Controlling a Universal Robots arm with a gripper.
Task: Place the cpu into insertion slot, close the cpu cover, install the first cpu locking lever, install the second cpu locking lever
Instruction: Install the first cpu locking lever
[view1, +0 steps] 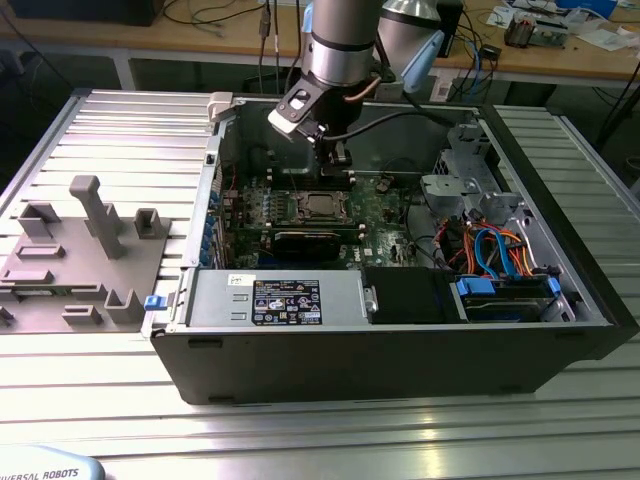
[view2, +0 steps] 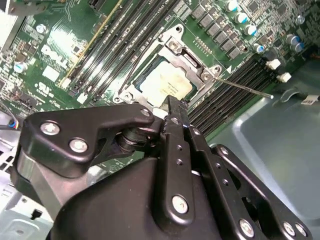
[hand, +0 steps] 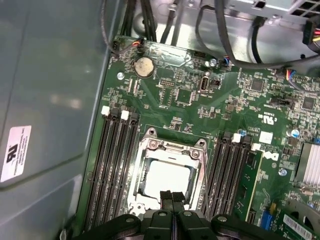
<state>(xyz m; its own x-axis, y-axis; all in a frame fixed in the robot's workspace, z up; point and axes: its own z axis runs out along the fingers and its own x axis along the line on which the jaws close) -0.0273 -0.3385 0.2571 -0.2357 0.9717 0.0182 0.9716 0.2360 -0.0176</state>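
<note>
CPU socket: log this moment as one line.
cpu: seated | cpu cover: down over it | gripper: shut, at cover's edge | lever: one rod sticking out sideways

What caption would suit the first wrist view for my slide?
Closed claw at the edge of the cpu cover, which frames the cpu on the green motherboard.

Gripper (hand: 171, 196) body cut off by picture edge in first wrist view; fingertips (hand: 165, 196) covered cpu cover (hand: 172, 146) edge nearest them. In second wrist view, gripper linkage hid corner of cpu (view2: 167, 84). Exterior view: insertion slot (view1: 322, 207) detail too small to tell; arm (view1: 340, 40) cut off at top.
</note>
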